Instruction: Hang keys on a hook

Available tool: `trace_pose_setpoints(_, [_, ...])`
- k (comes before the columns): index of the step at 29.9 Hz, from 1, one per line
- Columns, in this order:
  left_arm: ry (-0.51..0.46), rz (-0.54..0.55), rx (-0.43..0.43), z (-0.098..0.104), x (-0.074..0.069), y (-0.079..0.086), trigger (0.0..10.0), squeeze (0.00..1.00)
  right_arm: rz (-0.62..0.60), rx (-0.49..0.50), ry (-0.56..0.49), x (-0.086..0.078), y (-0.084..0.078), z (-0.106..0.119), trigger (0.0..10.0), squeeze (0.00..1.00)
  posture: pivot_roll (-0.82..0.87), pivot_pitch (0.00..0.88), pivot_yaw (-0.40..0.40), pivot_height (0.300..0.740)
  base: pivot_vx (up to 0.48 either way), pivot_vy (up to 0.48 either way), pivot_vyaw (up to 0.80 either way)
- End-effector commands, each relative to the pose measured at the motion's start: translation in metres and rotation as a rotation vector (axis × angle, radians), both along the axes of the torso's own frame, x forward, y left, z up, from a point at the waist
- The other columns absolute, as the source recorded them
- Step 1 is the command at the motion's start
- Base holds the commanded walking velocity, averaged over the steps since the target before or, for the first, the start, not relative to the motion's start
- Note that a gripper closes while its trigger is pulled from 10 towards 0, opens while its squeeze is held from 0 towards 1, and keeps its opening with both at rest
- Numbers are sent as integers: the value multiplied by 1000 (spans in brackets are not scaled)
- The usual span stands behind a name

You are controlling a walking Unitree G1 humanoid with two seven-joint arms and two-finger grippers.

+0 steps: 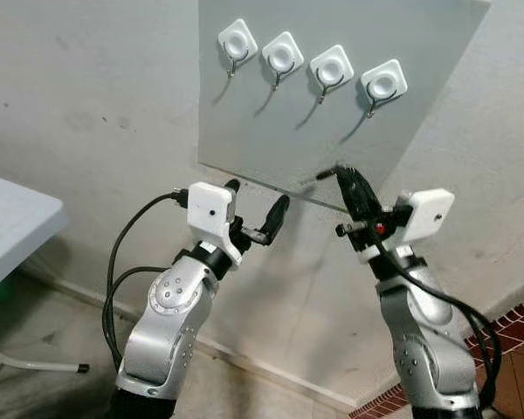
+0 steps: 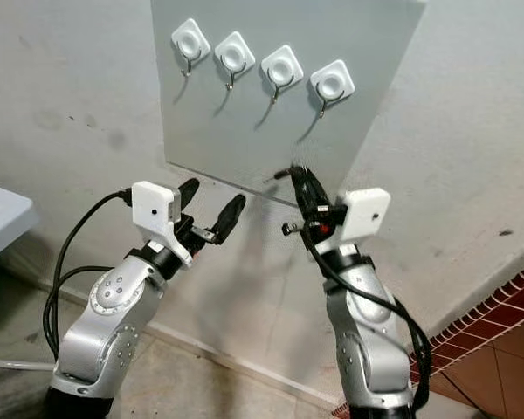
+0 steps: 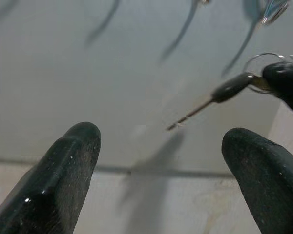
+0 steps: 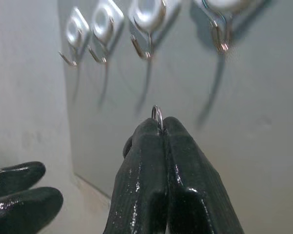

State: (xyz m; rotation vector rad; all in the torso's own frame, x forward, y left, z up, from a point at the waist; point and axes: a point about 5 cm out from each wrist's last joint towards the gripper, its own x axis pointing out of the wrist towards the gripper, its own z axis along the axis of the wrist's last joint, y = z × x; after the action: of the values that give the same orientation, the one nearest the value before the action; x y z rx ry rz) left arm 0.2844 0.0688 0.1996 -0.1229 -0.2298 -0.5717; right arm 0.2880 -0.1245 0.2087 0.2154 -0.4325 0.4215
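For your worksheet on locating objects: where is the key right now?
The key is pinched in the right gripper, raised before the grey board, below the rightmost hook.

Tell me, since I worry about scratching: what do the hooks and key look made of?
The hooks look like bare shiny metal wire under glossy white, probably plastic, pads. The key, held in the right gripper, has a thin metal blade, dark head and bright metal ring.
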Motion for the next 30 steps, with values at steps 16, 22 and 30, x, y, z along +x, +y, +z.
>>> trace_pose_setpoints(16, [-102,-77,30,33,-6,-12,10000,0,0,141,-73,6,-22,30,10000,0,40,104,-103,740,0,0,0])
trace_pose_setpoints(22, [-109,-86,24,38,-8,-13,10000,0,46,153,-88,5,-21,36,10000,0,41,107,-102,740,0,0,0])
trace_pose_setpoints(30, [-107,-89,14,41,-10,-14,10000,0,92,189,-105,5,-20,45,10000,0,44,109,-105,740,0,0,0])
